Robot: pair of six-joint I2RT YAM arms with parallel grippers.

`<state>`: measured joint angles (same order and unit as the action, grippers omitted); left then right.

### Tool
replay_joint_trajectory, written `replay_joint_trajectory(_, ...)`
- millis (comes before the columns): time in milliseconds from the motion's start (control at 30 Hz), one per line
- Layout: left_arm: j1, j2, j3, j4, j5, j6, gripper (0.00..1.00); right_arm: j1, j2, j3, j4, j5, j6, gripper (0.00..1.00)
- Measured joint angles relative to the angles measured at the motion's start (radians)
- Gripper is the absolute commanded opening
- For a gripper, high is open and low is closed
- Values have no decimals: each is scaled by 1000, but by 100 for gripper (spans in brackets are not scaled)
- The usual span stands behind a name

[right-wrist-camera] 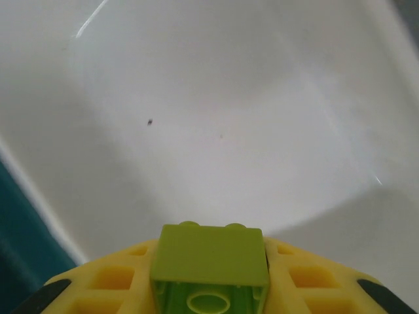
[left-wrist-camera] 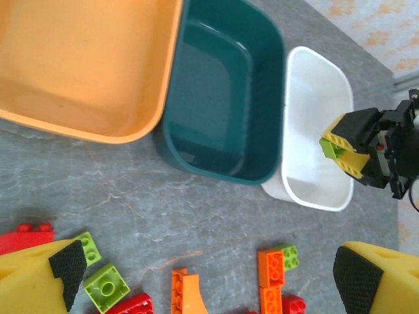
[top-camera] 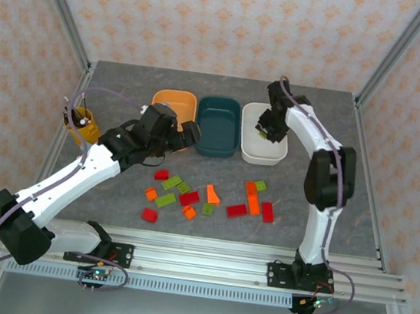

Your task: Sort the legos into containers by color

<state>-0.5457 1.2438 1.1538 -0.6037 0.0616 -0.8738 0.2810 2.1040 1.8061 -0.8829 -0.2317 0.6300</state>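
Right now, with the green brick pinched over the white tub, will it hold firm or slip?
Probably firm: the green brick is rigid plastic, seated square in the right gripper. It looks light, so unlikely to sag. Its glossy faces might slip if the grip eases; the white tub beneath would likely catch it.

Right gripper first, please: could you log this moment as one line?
right gripper: shut on green lego over white tub | left gripper: open, empty | loose legos on table

Left claw (left-wrist-camera: 211, 271) wide; right claw (right-wrist-camera: 208, 288) clenched
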Motion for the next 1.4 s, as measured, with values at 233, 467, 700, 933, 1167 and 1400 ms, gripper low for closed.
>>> replay_joint_trajectory(233, 44, 27, 3, -125, 9, 1, 100, -3, 191, 141, -71, -4, -1, 56)
replay_joint_trajectory(467, 59, 8, -50, -199, 9, 10, 99, -2, 169, 193, -116, -1, -15, 65)
replay_joint_trajectory(700, 122, 72, -105, -244, 27, 37, 88, 70, -234, -94, -2, 15, -82, 66)
replay_joint_trajectory(933, 125, 245, -117, -238, 64, 157, 88, 208, -637, -517, 197, -111, -137, 68)
replay_joint_trajectory(1167, 125, 359, -117, -227, 66, 248, 88, 257, -685, -737, 227, -170, -132, 68)
replay_joint_trajectory(1400, 129, 402, -117, -166, 81, 285, 81, 262, -729, -749, 238, -185, -126, 68)
